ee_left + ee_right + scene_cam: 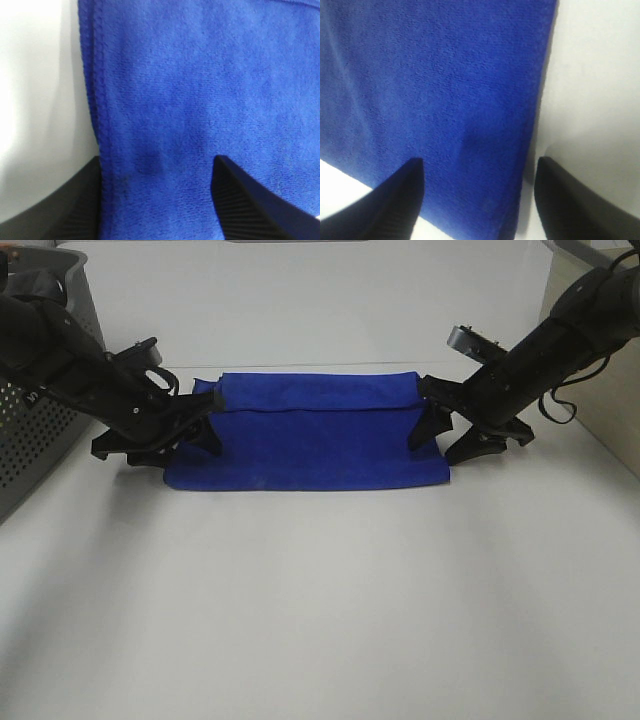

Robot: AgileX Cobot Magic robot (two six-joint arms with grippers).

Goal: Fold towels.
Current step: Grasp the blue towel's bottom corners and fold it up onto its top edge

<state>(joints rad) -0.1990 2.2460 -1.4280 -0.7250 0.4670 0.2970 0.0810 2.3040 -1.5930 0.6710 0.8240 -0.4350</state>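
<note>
A blue towel (pixel 305 440) lies flat on the white table (pixel 320 600), with its far part folded forward into a band along the back edge. My left gripper (pixel 172 443) is open at the towel's left edge. In the left wrist view its fingers (pixel 245 210) stand apart with the hemmed edge of the towel (pixel 200 100) between them. My right gripper (pixel 448 443) is open at the towel's right edge. In the right wrist view its fingers (pixel 395 205) straddle the edge of the towel (pixel 435 90). Neither gripper holds cloth.
A grey perforated basket (pixel 40 390) stands at the far left, close behind the left arm. A beige box or panel (pixel 600 400) stands at the far right behind the right arm, with a black cable hanging near it.
</note>
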